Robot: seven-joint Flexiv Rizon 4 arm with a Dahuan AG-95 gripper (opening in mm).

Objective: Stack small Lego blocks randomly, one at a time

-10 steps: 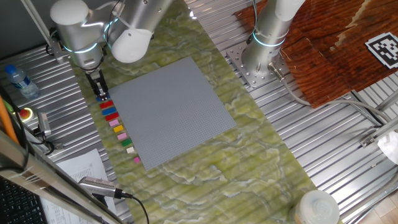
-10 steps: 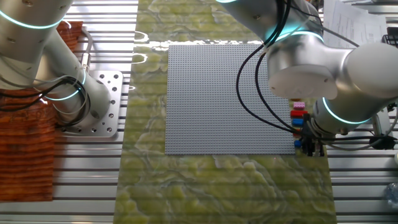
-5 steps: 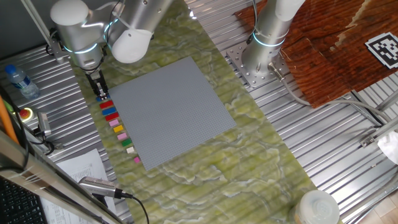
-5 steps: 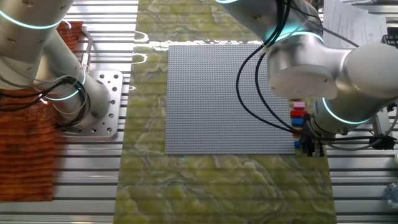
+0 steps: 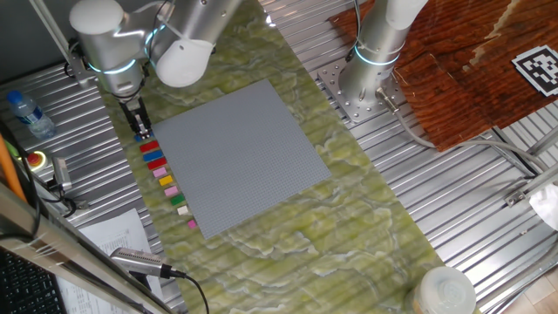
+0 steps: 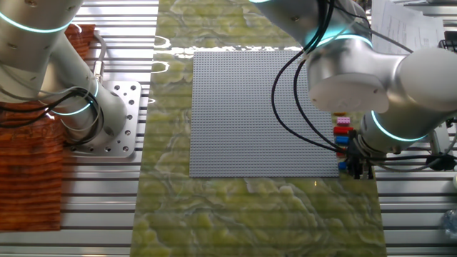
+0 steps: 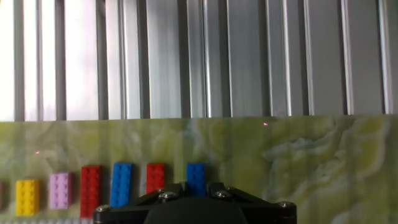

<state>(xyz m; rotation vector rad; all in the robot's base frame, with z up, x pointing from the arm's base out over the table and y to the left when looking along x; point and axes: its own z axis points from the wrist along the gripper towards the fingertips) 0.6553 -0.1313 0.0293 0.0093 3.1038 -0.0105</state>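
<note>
Both fixed views were evenly lit from overhead, bright, with soft short shadows. Glare sat on the ribbed metal table (image 5: 453, 174) and on the green mat (image 6: 164, 50) near its far edge (white specular patches). Arm shells showed broad soft highlights, plus glowing cyan rings at the joints. Fixed views were sharp enough, though the small bricks (image 5: 161, 174) were tiny and low in detail. Foreground clutter at lower left of one fixed view was blurred, out of focus. Hand view was brightest: metal slats (image 7: 81, 56) at upper left were blown out to white. Bricks (image 7: 121, 183) there were crisp and saturated; the dark gripper (image 7: 193, 208) body at the bottom edge was underexposed, slightly soft.
</note>
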